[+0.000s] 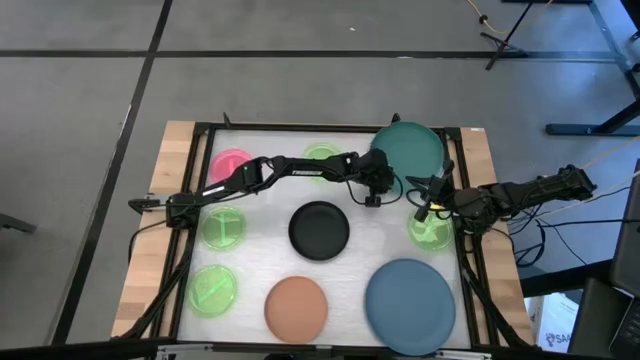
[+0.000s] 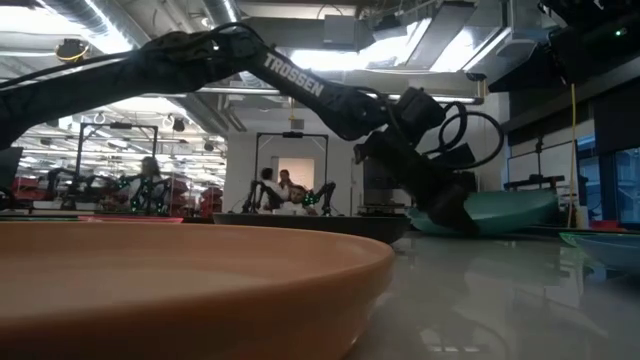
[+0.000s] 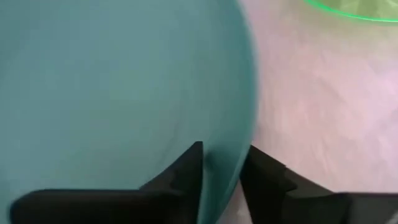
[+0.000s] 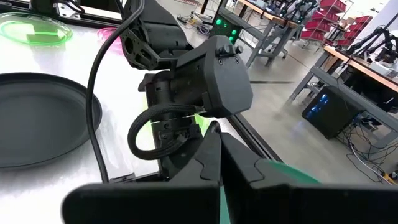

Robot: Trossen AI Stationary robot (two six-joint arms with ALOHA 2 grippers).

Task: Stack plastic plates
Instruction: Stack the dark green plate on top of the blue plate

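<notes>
The large teal plate (image 1: 410, 148) lies at the table's far right. My left gripper (image 1: 377, 190) reaches across from the left and is closing on its near-left rim. In the low view the teal plate (image 2: 510, 212) looks tilted. My right gripper (image 1: 428, 203) hovers just right of it, fingers shut (image 4: 217, 140), above a small neon-green plate (image 1: 432, 232). The black plate (image 1: 319, 229) lies flat at the centre. The terracotta plate (image 1: 296, 306) and the slate-blue plate (image 1: 410, 304) lie near the front edge. My left gripper has the teal plate's rim (image 3: 221, 174) between its two fingers, one finger (image 3: 186, 171) over the plate's inside and one (image 3: 264, 177) outside it. The fingers slant down from the table's left. In the low view the plate is low at the fingers (image 2: 450, 215). My right gripper is above the neon-green plate; whether it touches the plate I cannot tell.
A pink plate (image 1: 230, 163) and a green plate (image 1: 322, 155) lie at the far side. Two more green plates (image 1: 223, 228) (image 1: 212, 290) lie at the left. A black frame (image 1: 300, 128) rims the white mat. People and benches show in the room beyond.
</notes>
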